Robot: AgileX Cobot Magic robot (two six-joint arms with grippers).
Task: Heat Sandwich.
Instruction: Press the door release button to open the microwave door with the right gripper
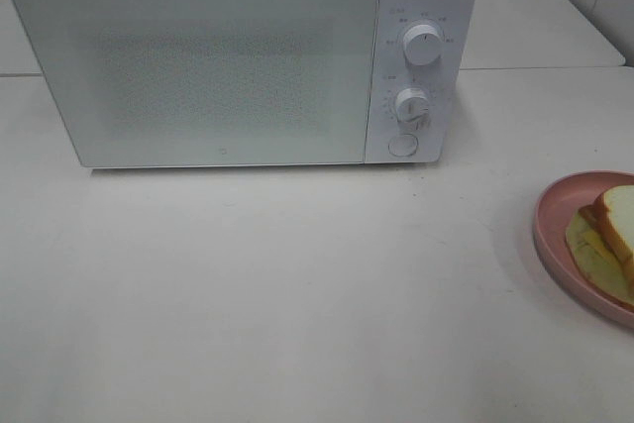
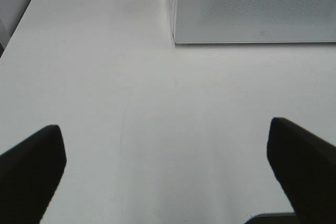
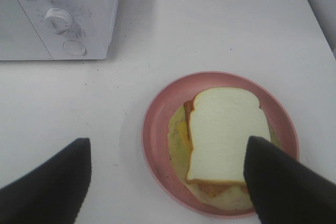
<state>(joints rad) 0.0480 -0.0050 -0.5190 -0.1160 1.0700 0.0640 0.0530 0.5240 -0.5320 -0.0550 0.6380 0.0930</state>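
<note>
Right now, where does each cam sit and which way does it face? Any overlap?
Exterior high: mounted high, facing down at microwave front and table; plate with sandwich at right edge; no arm shows.
Left wrist: on left arm, facing across table toward microwave; open left gripper shows.
Right wrist: on right arm, looking down on plate and sandwich; open right gripper shows.
Shared: microwave in all.

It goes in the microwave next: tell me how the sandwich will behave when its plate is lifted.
The sandwich looks soft and loosely stacked, filling sticking out, so tilting would probably shift its layers. The pink plate looks shallow-rimmed, so it might slide.
</note>
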